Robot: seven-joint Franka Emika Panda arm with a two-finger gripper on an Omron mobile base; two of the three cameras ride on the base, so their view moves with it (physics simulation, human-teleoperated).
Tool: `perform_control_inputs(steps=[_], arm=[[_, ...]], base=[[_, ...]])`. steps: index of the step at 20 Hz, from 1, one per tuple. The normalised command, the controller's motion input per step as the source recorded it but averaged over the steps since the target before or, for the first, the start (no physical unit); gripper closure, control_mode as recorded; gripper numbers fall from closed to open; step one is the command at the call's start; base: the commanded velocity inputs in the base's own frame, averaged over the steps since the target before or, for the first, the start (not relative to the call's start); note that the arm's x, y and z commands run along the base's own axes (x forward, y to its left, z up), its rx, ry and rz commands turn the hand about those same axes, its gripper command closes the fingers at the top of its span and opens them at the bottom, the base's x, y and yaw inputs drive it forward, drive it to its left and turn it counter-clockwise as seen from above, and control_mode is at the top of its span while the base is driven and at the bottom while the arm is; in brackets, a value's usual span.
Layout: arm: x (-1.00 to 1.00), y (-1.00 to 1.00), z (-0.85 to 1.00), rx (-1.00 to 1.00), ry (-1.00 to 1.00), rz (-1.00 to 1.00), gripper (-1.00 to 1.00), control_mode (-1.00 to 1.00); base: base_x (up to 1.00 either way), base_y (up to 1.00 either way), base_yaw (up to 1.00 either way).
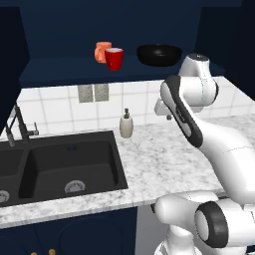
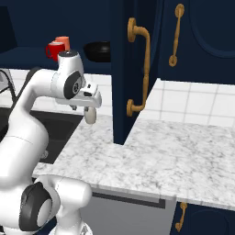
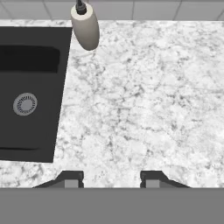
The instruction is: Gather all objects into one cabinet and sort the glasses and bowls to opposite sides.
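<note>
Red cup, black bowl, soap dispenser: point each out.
red cup [image 1: 114, 60], left base view, front wall.
black bowl [image 1: 159, 55], left base view, outer side.
soap dispenser [image 3: 85, 27], hand view, body.

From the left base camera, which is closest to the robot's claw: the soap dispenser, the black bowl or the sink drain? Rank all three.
Measured from the gripper:
1. Soap dispenser, on the counter beside it.
2. Black bowl, on the cabinet shelf above.
3. Sink drain, down in the basin, leftward.
</note>
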Motion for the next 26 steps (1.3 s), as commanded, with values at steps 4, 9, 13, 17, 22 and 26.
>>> perform_control_inputs(steps=[4, 9, 13, 17, 22, 26], arm=[[-0.51, 0.00, 0.00, 0.00, -0.01, -0.01, -1.00, -1.00], [-1.00, -0.07, 0.09, 0.00, -0.11, -0.04, -1.00, -1.00], [-1.00, 0.00, 0.33, 0.00, -0.01, -0.02, -1.00, -1.00], [-0.90, 0.00, 0.38, 0.00, 0.00, 0.00, -1.00, -1.00], [-0.52, 0.00, 0.43, 0.00, 0.00, 0.00, -1.00, -1.00], [-0.12, 0.00, 0.24, 0.00, 0.00, 0.00, -1.00, -1.00]], base=[[0.00, 0.00, 0.00], [0.00, 0.00, 0.00], [0.00, 0.00, 0.00], [0.00, 0.00, 0.00], [0.00, 0.00, 0.00], [0.00, 0.00, 0.00]])
